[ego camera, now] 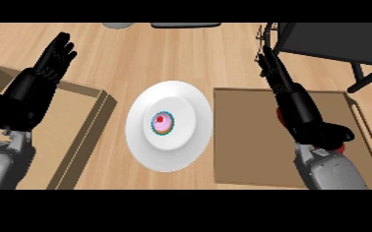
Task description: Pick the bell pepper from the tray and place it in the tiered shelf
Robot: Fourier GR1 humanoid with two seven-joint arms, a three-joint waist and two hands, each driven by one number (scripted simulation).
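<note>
Wooden counter [181, 54] seen from above. Centre: white plate [169, 103], standing taller than wide in this view, with a small cupcake [162, 123] on it, pink frosting, red dot on top, teal wrapper edge.

Right of the plate: flat brown tray [247, 137] lying on the counter. The right hand [280, 86] reaches over the tray's upper edge, fingers straight and pressed together, pointing up toward the dark shelf [327, 42] at the top right corner. Fingertips are near the shelf's left frame; whether they touch it, can't tell. Nothing pinched between the fingers.

Pepper [339, 148]: only a small red sliver shows, low on the tray, just beside the right wrist, mostly hidden by the arm. Another tiny red spot shows at the left side of the forearm. Shape can't be made out. It's on the tray side, not in the shelf.

Left: brown box [80, 123] with raised walls, partly cut by the view's edge. The left hand [54, 59] sits above it near the left edge, open, fingers straight and slightly spread, pointing up, resting, holding nothing.

Top edge: a grey round thing [117, 25] and a dark flat thing [185, 25], both cut off, too little visible to name.
</note>
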